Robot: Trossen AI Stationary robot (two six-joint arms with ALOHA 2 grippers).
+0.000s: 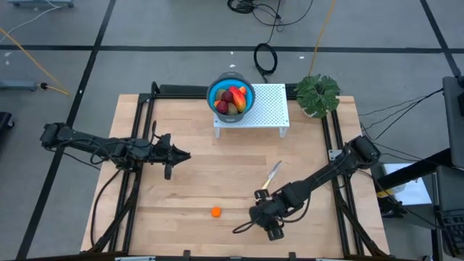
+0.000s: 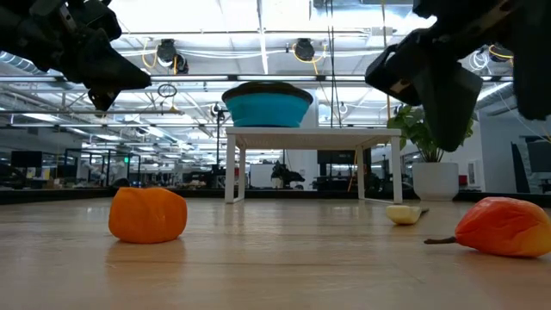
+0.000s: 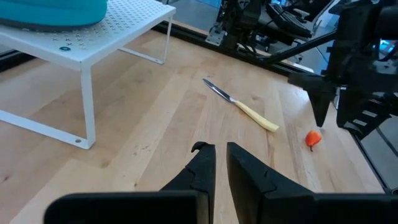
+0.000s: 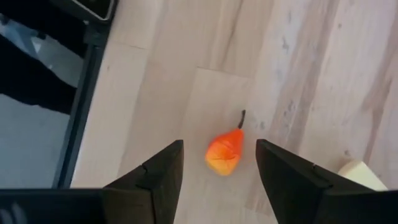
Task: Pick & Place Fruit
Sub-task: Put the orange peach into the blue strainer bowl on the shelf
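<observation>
Fruit in bowl: several pieces, red, orange and brown-green, sit piled in the blue bowl point(image 1: 231, 97) on the white perforated rack point(image 1: 265, 109) at the far middle of the worktop point(image 1: 181, 181).
Fruit on worktop: a small orange piece point(image 1: 216, 212) lies alone on the near middle of the wood; a second orange-red piece with a dark stem point(image 4: 224, 151) lies just below the right arm's jaws, resting on the wood and not touched by them.
Right gripper point(image 4: 219, 163): low over the near right part of the worktop, jaws parted wide, one finger to each side of the stemmed piece with clear gaps, holding nothing.
Left gripper point(image 3: 221, 163): raised over the left middle of the worktop, well apart from all fruit; jaws almost together with only a thin slit between them, nothing in them.
Knife point(image 1: 271, 176): yellow handle, slim blade, flat on the wood between the rack and the right gripper; near the stemmed piece.
Plant point(image 1: 317, 93): leafy green, in a white pot at the far right corner, beside the rack.
</observation>
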